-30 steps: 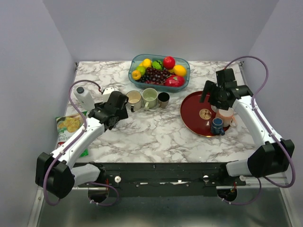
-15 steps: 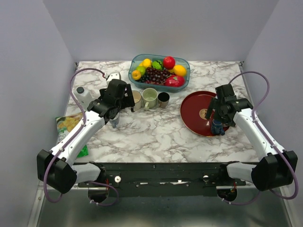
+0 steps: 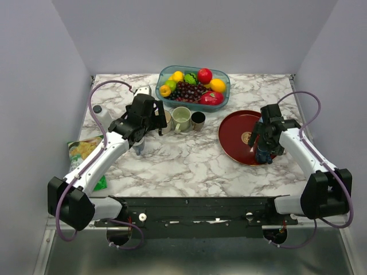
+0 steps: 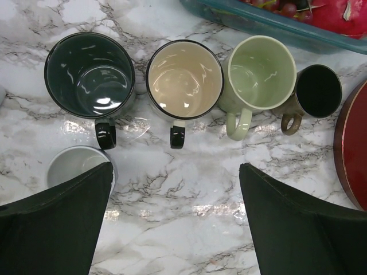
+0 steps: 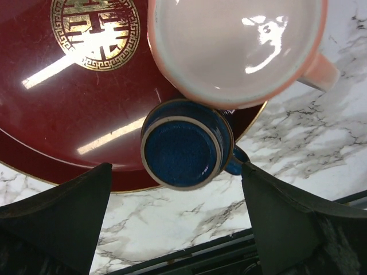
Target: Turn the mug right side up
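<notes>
1. The right pincer [image 5: 176,172] is spread wide and empty, straddling the mug from above. The left pincer [image 4: 175,172] is likewise released.
2. The small blue glazed ceramic mug [image 5: 186,152] is seen base-up at the near rim of the round red lacquered tray [image 5: 69,114] on the marble desk [image 5: 321,132].
3. It is judged light, rigid, slick and chippable. The side wall should be gripped, clear of the handle.
4. Just beyond, it is crowded by a pink ceramic mug [image 5: 235,51].
</notes>
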Controlling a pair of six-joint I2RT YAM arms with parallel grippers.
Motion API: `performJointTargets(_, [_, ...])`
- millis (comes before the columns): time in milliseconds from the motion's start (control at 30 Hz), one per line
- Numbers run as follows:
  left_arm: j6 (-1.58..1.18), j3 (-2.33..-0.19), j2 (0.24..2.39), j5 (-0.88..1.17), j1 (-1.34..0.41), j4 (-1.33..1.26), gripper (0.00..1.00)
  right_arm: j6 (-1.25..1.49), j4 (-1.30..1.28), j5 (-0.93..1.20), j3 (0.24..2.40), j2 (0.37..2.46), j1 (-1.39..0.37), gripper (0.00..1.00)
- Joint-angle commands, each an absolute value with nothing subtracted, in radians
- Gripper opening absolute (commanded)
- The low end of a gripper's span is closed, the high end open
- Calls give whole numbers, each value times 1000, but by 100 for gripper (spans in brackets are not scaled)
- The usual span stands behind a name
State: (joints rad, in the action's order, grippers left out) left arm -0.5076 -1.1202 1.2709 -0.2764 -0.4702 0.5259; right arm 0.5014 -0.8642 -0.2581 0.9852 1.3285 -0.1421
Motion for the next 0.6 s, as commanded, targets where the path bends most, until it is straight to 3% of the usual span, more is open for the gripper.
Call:
performJointTargets(0, [-477, -1150, 1278, -259, -466, 509, 99, 482, -790, -175, 954, 1358, -120, 100])
performJointTargets(567, [-463, -1158, 1292, -262, -453, 502, 99, 549, -601, 75, 870, 1394, -103, 99])
